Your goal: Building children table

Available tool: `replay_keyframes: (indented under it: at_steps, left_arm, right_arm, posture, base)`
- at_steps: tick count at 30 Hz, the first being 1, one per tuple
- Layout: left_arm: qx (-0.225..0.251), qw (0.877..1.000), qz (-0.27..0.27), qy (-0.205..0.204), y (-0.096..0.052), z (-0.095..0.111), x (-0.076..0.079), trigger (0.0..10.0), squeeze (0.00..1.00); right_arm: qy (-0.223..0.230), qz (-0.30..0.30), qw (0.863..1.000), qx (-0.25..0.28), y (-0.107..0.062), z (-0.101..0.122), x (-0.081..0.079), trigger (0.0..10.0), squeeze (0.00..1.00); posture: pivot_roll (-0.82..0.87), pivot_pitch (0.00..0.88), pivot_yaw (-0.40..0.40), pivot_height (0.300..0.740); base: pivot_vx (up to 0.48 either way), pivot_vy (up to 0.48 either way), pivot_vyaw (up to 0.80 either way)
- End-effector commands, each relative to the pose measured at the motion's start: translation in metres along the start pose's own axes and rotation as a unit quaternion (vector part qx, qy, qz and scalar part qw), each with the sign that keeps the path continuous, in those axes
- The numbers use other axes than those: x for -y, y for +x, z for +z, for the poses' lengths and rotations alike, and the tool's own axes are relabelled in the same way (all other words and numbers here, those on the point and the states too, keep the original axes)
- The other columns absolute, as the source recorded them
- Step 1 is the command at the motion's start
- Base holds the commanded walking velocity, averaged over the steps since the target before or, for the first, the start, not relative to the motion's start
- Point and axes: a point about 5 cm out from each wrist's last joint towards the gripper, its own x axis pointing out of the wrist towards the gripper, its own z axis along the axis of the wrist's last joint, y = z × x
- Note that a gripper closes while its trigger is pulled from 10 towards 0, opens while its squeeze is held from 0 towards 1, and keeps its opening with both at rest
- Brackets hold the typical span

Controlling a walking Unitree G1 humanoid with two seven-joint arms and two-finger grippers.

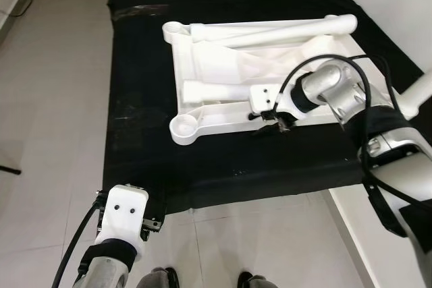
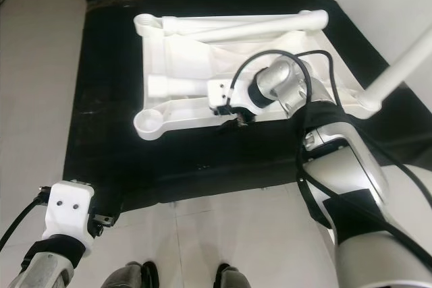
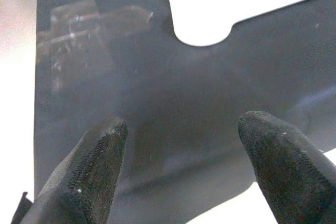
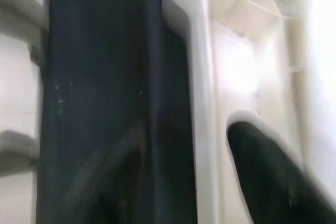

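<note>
At 7 o'clock your left claw [image 3: 178,177] hangs by the near corner of the black cloth [image 1: 135,133], fingers spread wide on nothing. The white table top [image 1: 209,65] lies upside down mid-cloth, legs [image 1: 270,30] across it. At 3 o'clock your right claw [image 1: 277,118] straddles its near rim, one finger [image 4: 268,177] inside.

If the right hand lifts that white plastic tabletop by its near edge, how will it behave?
The tabletop looks like rigid moulded plastic, so it should probably stay stiff. Being broad and held at one edge by the right hand, it may tilt. The loose leg lying on it would likely roll off.
</note>
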Motion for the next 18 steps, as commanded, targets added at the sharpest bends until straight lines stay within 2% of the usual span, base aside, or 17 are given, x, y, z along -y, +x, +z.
replay_keyframes:
  at_steps: [1,4,5,6,7,8,9,10,11,13,14,15,16,17,18]
  left_arm:
    - [-0.006,1.000,-0.002,0.010,0.000,-0.004,-0.004,10.0,0.00]
    - [0.000,1.000,0.002,0.008,0.004,-0.003,-0.007,10.0,0.00]
    - [0.014,1.000,0.004,0.011,0.009,0.002,-0.009,10.0,0.00]
    - [0.027,1.000,0.005,0.014,0.014,0.007,-0.011,10.0,0.00]
    - [0.027,1.000,0.005,0.014,0.014,0.007,-0.011,10.0,0.00]
    - [0.040,0.999,0.007,0.016,0.018,0.012,-0.012,10.0,0.00]
    - [0.055,0.998,0.010,0.024,0.023,0.017,-0.012,10.0,0.00]
    - [0.055,0.998,0.010,0.024,0.023,0.017,-0.012,10.0,0.00]
    - [0.063,0.998,0.013,0.029,0.026,0.020,-0.013,10.0,0.00]
    - [0.078,0.996,0.015,0.032,0.032,0.026,-0.012,10.0,0.00]
    - [0.078,0.996,0.015,0.032,0.032,0.026,-0.012,10.0,0.00]
    - [0.082,0.996,0.018,0.025,0.035,0.028,-0.012,10.0,0.00]
    - [0.082,0.996,0.018,0.025,0.035,0.028,-0.012,10.0,0.00]
    - [0.083,0.996,0.024,0.018,0.038,0.028,-0.014,10.0,0.00]
    - [0.083,0.996,0.024,0.018,0.038,0.028,-0.014,10.0,0.00]
  right_arm:
    - [0.007,-0.014,0.996,0.088,-0.010,0.018,0.006,10.0,1.00]
    - [0.018,-0.037,0.993,0.115,-0.012,0.022,0.009,10.0,1.00]
    - [0.037,-0.080,0.983,0.163,-0.015,0.027,0.015,10.0,1.00]
    - [0.057,-0.119,0.970,0.207,-0.016,0.031,0.019,10.0,0.85]
    - [0.057,-0.119,0.970,0.207,-0.016,0.031,0.019,10.0,0.85]
    - [0.075,-0.149,0.956,0.242,-0.016,0.035,0.022,10.0,0.38]
    - [0.100,-0.183,0.936,0.284,-0.013,0.038,0.023,10.0,0.00]
    - [0.100,-0.183,0.936,0.284,-0.013,0.038,0.023,10.0,0.00]
    - [0.114,-0.199,0.924,0.306,-0.011,0.039,0.023,10.0,0.00]
    - [0.125,-0.288,0.884,0.347,-0.005,0.038,0.021,10.0,0.00]
    - [0.125,-0.288,0.884,0.347,-0.005,0.038,0.021,10.0,0.00]
    - [0.165,-0.298,0.875,0.344,0.006,0.031,0.015,10.0,0.00]
    - [0.165,-0.298,0.875,0.344,0.006,0.031,0.015,10.0,0.00]
    - [0.216,-0.298,0.862,0.349,0.018,0.024,0.007,10.0,0.00]
    - [0.216,-0.298,0.862,0.349,0.018,0.024,0.007,10.0,0.00]
  posture:
    - [0.07,0.201,-0.060,0.740]
    - [0.06,0.192,-0.059,0.740]
    - [0.06,0.182,-0.059,0.740]
    - [0.05,0.172,-0.058,0.740]
    - [0.05,0.172,-0.058,0.740]
    - [0.05,0.172,-0.058,0.740]
    - [0.04,0.158,-0.057,0.740]
    - [0.04,0.158,-0.057,0.740]
    - [0.04,0.158,-0.057,0.740]
    - [0.03,0.138,-0.056,0.740]
    - [0.03,0.138,-0.056,0.740]
    - [0.02,0.126,-0.055,0.740]
    - [0.02,0.126,-0.055,0.740]
    - [0.01,0.112,-0.052,0.740]
    - [0.01,0.112,-0.052,0.740]
  base:
    - [0.000,0.000,0.00]
    - [0.000,0.000,0.00]
    - [0.000,0.000,0.00]
    - [0.000,0.000,0.00]
    - [0.000,0.000,0.00]
    - [0.000,0.000,0.00]
    - [0.000,0.000,0.00]
    - [0.000,0.000,0.00]
    - [0.000,0.000,0.00]
    - [0.000,0.000,0.00]
    - [0.000,0.000,0.00]
    - [0.000,0.000,0.00]
    - [0.000,0.000,0.00]
    - [0.000,0.000,0.00]
    - [0.000,0.000,0.00]
